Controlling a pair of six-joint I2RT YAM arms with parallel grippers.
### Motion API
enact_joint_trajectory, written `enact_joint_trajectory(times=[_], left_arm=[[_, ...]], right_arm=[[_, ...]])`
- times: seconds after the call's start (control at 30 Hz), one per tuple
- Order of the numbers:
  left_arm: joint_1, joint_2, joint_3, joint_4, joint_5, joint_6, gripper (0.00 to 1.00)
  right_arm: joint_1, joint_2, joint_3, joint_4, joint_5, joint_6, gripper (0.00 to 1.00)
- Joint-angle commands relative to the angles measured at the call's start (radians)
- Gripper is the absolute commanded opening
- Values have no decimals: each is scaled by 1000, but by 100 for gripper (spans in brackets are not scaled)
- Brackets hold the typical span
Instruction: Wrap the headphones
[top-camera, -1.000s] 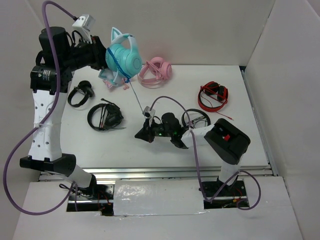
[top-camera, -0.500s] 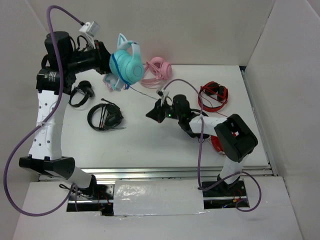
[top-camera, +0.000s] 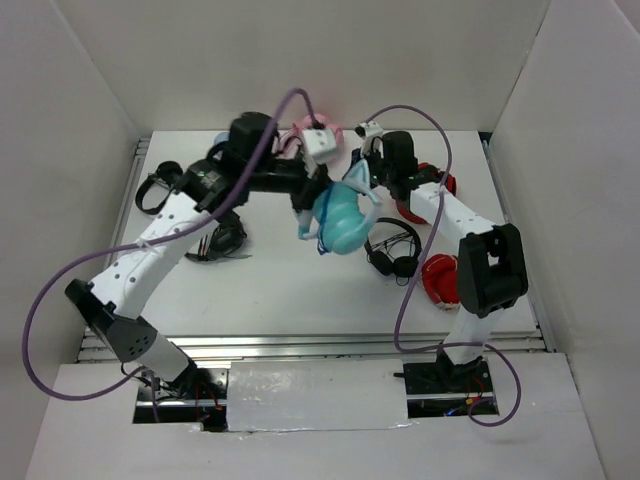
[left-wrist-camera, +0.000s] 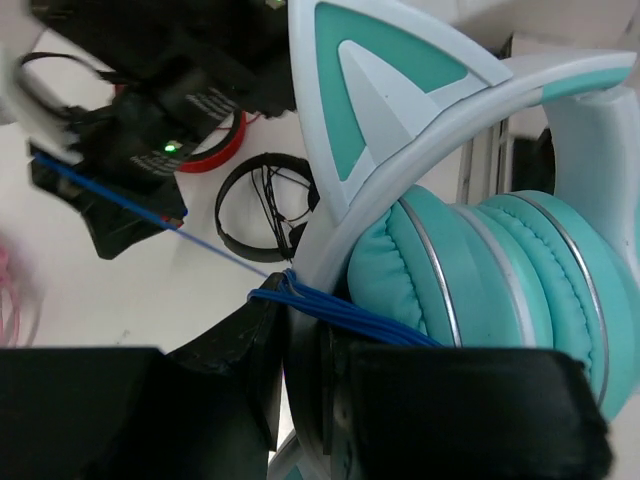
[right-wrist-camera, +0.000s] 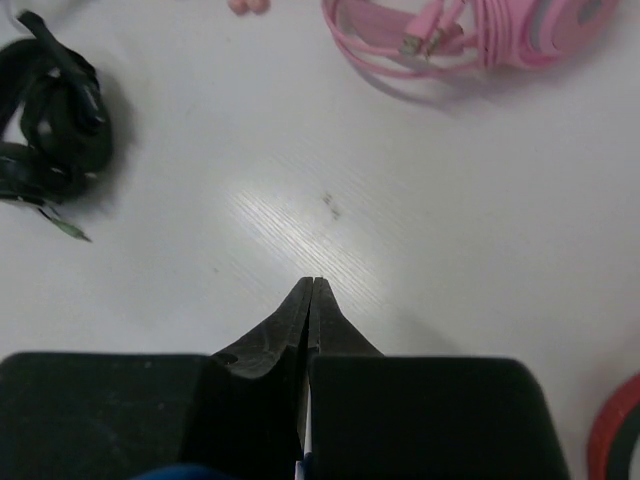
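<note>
Above mid-table, grips headphones (top-camera: 338, 218) by the headband (left-wrist-camera: 335, 225) in left gripper (left-wrist-camera: 305, 345), jaws clamped on the band, lifted clear of the table (top-camera: 280, 290) to let cable (left-wrist-camera: 200, 243) pass round. Shows several blue turns already bunched on the band at the jaws. Pinches the free length in right gripper (right-wrist-camera: 310, 300), jaws pressed flat together (with only a blue sliver visible between them), well below the cups. Draws the line taut, probably to lay the next turn snug rather than slack.
</note>
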Motion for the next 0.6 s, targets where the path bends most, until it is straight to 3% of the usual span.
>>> enact_joint_trajectory(times=[0.0, 0.1, 0.17, 0.27, 0.57], left_arm=[[-158, 35, 14, -118, -1, 143, 0], [-275, 91, 9, -163, -153, 222, 0], [-335, 101, -23, -140, -251, 223, 0], [-369, 98, -63, -74, -460, 213, 0], [-364, 161, -143, 38, -586, 135, 0]], right_arm=[[-67, -51, 75, -170, 84, -110, 0], [-90, -82, 95, -219, 81, -183, 0], [-105, -96, 100, -236, 137, -148, 0], [-136, -152, 86, -248, 112, -138, 0], [-153, -338, 72, -290, 136, -112, 0]])
